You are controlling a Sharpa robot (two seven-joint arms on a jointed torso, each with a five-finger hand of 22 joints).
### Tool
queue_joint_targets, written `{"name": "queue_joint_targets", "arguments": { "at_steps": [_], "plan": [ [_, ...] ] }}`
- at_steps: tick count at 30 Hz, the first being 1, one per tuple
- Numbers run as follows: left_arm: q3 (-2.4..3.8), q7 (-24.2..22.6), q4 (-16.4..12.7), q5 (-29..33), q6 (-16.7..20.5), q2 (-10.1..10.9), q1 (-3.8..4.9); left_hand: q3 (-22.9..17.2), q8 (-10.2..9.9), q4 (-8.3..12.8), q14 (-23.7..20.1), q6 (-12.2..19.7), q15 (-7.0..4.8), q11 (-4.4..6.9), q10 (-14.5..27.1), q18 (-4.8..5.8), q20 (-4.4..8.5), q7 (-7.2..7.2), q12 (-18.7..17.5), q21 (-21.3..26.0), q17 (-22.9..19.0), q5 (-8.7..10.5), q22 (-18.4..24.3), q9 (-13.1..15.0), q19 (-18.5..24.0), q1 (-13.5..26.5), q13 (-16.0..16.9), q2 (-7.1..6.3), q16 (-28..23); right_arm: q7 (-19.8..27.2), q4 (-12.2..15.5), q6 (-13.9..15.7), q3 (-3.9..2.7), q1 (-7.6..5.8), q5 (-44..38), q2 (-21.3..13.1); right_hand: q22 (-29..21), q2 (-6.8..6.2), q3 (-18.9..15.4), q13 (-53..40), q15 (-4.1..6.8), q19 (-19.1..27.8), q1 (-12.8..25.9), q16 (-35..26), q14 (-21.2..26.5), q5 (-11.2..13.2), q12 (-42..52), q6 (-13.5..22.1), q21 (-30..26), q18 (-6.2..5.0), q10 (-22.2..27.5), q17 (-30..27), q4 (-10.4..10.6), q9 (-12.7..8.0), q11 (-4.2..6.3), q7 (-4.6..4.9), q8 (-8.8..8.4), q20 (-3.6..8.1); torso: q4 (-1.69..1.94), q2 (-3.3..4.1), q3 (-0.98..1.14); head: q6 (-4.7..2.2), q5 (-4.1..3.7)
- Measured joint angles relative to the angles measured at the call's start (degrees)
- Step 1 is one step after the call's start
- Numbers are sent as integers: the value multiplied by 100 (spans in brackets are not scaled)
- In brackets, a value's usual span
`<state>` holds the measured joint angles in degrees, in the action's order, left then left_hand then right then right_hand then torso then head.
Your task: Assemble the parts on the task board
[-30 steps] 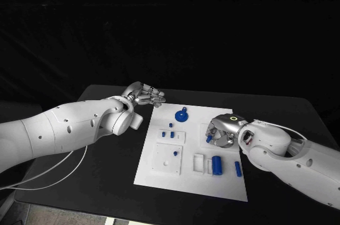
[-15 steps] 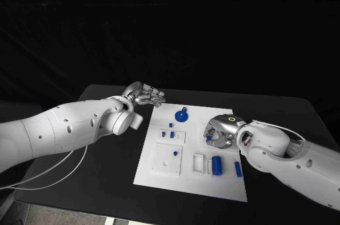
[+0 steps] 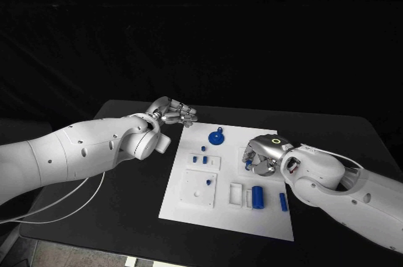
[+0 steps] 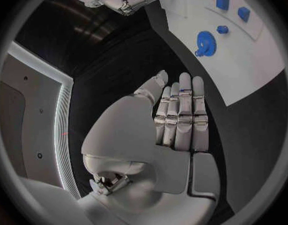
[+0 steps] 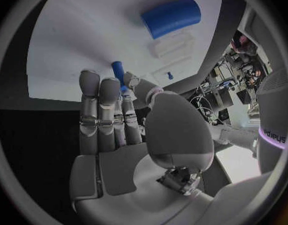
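Task board (image 3: pixel 189 208) sits mid-table (image 3: pixel 117 220), long side running away from the robot, tilted slightly; bare black table all round it, narrower strip on the near side, wide ones on the robot's left and on the right where the right arm lies along the board's edge. Left hand (image 3: pixel 174 113) hovers off the board, just beyond its far-left corner, over black table; wrist view shows its fingers (image 4: pixel 181 112) straight and side by side, nothing in them, board edge near the fingertips but apart. Right hand (image 3: pixel 262 160) is over the board's right-middle area, fingers (image 5: pixel 100 110) extended, thumb and a finger pinching a small blue peg (image 5: pixel 118 72) at the tips; in the head view that peg (image 3: pixel 248 164) shows just at the hand's left side, low over the board. Parts on the board: round blue wheel-like part (image 3: pixel 216 138) near the far edge, centre; small blue piece (image 3: pixel 202 148) just nearer than it; two small blue studs (image 3: pixel 200 159) in a raised white block left of centre; a larger white block (image 3: pixel 200 187) with a hole, near-left; a white frame (image 3: pixel 235 193) beside it; big blue cylinder (image 3: pixel 257 196) lying near-right, next to a slim blue pin (image 3: pixel 282 200) close to the right edge. Near strip of the board is bare white. Cylinder (image 5: pixel 171 17) lies well apart from the right fingertips.
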<state>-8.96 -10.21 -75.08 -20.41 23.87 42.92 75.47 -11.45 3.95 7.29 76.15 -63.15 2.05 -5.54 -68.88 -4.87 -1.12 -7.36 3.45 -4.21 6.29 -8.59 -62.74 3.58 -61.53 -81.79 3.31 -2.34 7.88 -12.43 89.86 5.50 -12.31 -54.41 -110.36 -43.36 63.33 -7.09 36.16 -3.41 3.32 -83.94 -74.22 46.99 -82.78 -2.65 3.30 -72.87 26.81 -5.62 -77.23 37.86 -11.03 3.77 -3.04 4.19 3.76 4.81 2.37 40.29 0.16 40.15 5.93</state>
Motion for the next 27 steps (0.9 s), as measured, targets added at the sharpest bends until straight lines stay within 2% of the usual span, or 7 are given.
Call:
{"name": "queue_joint_targets", "arguments": {
  "at_steps": [6, 12, 18, 23, 26, 27],
  "plan": [
    [0, 1, 12, 0, -1, 0, 0, 0, 0, 0, 0, 0, 0, 0, 0, 0, 0, 0, 0, 0, 0, 0, -5, 0, 0, 0, 0, 0, 0, -27, 126, 260, -9, 4, -91, -21, 77, 49, -68, -11, 19, -11, -28, 0, -21, 22, 5, -1, 24, 39, -3, 7, 29, 44, 1, -2, -12, 11, 0, -1, 2, 3, 27],
    [0, 1, 31, 0, -1, -14, 0, 0, 0, 0, 0, 0, 0, 0, 0, 0, 0, 0, 0, 0, 0, 0, -26, 0, 0, -23, 0, 23, 0, -23, 279, 606, -97, 1, -131, -24, 126, 60, -68, -9, 18, -11, -39, 0, -22, 26, 4, -28, 46, 41, -3, 19, 28, 30, 3, 13, -20, 11, 1, -2, 1, -7, 74],
    [0, 1, 32, 0, -2, -26, 0, 0, 0, 0, 0, 0, 0, 0, 0, -1, 0, 0, 0, 0, 0, 0, -26, 0, 0, -23, 0, 23, 0, 31, 446, 856, -134, 1, -38, 66, 145, 63, -69, -7, 17, -11, -43, 0, -22, 27, 3, -28, 46, 44, -4, 24, 28, 13, 5, 13, -30, 10, 2, -2, -3, -7, 132],
    [0, 1, 34, 0, -2, -37, 0, 0, 0, 0, 0, 0, 0, 0, 0, -1, 0, 0, 0, 0, 0, 0, -25, 0, 0, -23, 0, 23, 0, 123, 580, 971, -123, 24, 143, 251, 154, 63, -76, -7, 16, -10, -43, 0, -23, 19, -1, -28, 46, 46, -4, 24, 21, 11, 6, 13, -34, 10, 1, -2, -3, 13, 183],
    [0, 1, 34, 0, -3, -50, 0, 0, 0, 0, 0, 0, 0, 0, 0, 0, 0, 0, 0, 0, 0, 0, -25, 0, 0, -23, 0, 23, 0, 179, 633, 1009, -64, 62, 237, 380, 154, 63, -76, -6, 27, -10, -44, -1, -12, -1, -2, -27, 13, 48, -4, 23, 21, 12, 7, 13, -34, 10, 1, -2, -5, 16, 214],
    [0, 1, 34, 0, -3, -57, 0, 0, 0, 0, 0, 0, 0, 0, 0, 0, 0, 0, 0, 0, 0, -7, -25, 0, 0, -23, 0, 23, 0, 205, 648, 1021, -25, 82, 273, 444, 154, 69, -76, -5, 28, -9, -50, -1, -11, -1, -3, -27, 13, 49, -4, 23, 20, 12, 7, 13, -35, 11, 1, -3, -6, 19, 230]
  ]
}}
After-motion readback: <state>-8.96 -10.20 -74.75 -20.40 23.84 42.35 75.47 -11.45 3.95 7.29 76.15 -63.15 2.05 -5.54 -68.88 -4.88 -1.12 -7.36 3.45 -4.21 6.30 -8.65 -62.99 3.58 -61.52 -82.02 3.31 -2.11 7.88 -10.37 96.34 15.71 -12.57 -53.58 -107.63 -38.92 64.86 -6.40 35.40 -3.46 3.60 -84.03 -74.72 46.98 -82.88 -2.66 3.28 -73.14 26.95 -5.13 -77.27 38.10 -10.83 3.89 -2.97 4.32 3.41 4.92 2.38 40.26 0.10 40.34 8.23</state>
